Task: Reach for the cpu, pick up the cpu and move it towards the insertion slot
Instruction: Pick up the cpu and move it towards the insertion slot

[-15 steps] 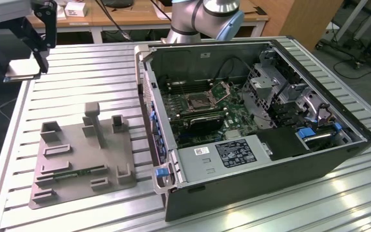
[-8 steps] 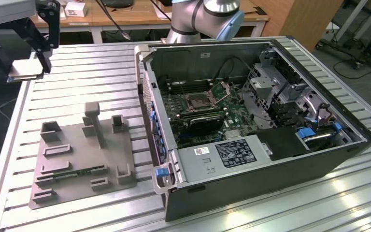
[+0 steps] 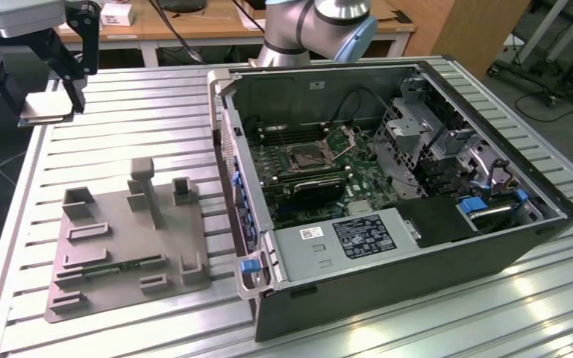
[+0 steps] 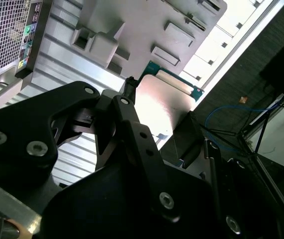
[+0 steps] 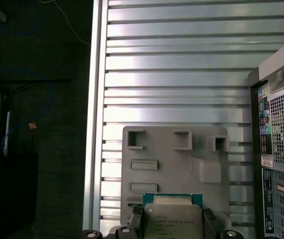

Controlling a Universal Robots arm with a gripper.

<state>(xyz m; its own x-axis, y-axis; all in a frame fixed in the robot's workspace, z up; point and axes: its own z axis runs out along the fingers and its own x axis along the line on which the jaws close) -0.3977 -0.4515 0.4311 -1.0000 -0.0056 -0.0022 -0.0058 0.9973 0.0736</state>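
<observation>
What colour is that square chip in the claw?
The chip is silver-grey with a green edge, clearest in the first wrist view.

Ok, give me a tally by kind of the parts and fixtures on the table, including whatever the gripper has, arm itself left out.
cpu, held in the gripper: 1
grey holder tray: 1
open computer case: 1
insertion slot inside the case: 1
green memory stick, in the holder tray: 1
Total: 5

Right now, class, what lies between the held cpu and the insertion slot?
In the exterior view, a bare stretch of ribbed table, then the open computer case's side wall, lie between the cpu in the gripper and the insertion slot.
</observation>
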